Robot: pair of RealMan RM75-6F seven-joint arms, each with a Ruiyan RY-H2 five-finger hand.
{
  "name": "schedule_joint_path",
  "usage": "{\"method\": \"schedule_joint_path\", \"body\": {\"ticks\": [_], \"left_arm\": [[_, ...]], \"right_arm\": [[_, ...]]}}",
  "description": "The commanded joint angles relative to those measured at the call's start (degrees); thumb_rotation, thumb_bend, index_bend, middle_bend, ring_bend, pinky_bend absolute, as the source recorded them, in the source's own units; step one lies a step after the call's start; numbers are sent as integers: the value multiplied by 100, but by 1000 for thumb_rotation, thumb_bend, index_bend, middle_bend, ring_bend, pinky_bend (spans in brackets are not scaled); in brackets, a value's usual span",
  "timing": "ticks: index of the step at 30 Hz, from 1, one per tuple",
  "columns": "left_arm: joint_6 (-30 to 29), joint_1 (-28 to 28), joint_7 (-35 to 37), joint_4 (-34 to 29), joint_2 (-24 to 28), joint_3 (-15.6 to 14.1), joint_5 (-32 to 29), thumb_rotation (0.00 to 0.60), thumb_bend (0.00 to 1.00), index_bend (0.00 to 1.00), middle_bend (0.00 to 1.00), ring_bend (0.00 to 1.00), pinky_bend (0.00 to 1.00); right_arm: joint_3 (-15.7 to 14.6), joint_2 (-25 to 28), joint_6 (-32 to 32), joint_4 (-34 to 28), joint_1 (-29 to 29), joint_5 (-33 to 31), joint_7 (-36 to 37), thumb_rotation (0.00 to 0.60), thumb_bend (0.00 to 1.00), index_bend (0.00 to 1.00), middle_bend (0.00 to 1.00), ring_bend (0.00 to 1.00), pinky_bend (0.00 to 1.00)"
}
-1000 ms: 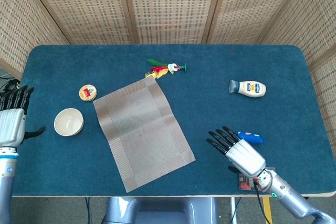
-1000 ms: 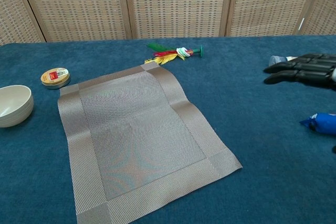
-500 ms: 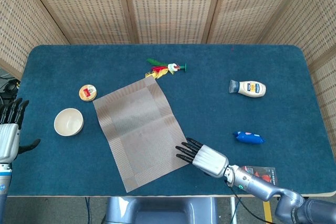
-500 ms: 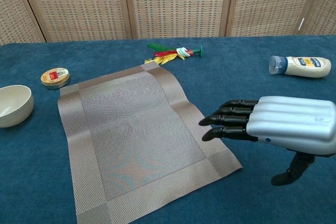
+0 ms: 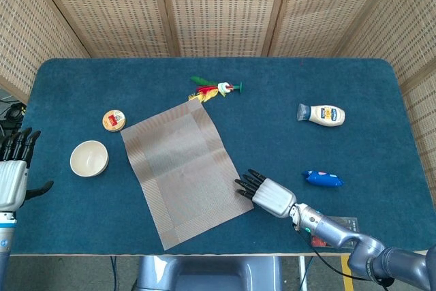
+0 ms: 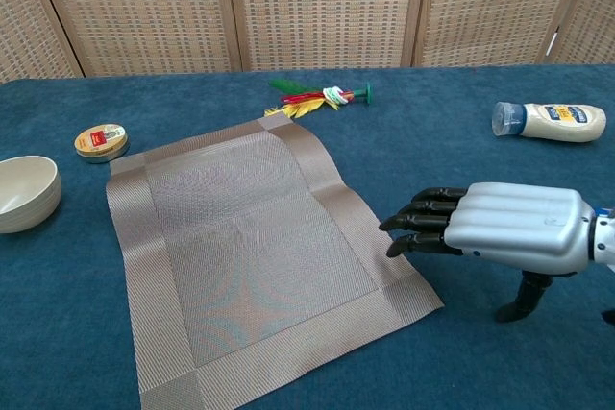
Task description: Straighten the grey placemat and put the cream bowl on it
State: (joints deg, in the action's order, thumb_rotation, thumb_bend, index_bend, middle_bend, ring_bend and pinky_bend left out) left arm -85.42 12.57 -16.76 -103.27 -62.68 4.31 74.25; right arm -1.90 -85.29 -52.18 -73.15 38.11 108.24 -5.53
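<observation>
The placemat (image 5: pixel 185 174) lies skewed at centre frame, long axis running upper left to lower right. Right hand (image 5: pixel 267 193), fingers spread, empty, reaches its lower-right edge. Bowl (image 5: pixel 89 158) sits left. Left hand (image 5: pixel 13 172) open too.

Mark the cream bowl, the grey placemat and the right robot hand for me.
cream bowl (image 5: pixel 88 158), head view, inner hollow.
grey placemat (image 5: pixel 184 172), head view, middle weave.
right robot hand (image 6: pixel 500 228), chest view, silver back.

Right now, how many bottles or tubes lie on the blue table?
2: a white squeeze bottle lying far right, and a small blue tube nearer the front, just right of the right hand. None seems hidden.
</observation>
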Motion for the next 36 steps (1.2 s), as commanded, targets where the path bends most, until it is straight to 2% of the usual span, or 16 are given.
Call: {"method": "schedule_joint_path", "body": {"ticks": [1, 20, 36], "left_arm": [[28, -4, 0, 9, -2, 9, -3, 600, 0, 0, 0, 0, 0], [171, -39, -37, 16, -13, 68, 4, 600, 0, 0, 0, 0, 0], [243, -75, 41, -17, 47, 117, 1, 600, 0, 0, 0, 0, 0]], "right_arm": [[-25, -64, -27, 72, 34, -66, 14, 600, 0, 164, 0, 0, 0], [202, -391, 255, -230, 397, -627, -455, 600, 0, 171, 0, 0, 0], [22, -482, 298, -423, 554, -693, -677, 600, 0, 171, 0, 0, 0]]}}
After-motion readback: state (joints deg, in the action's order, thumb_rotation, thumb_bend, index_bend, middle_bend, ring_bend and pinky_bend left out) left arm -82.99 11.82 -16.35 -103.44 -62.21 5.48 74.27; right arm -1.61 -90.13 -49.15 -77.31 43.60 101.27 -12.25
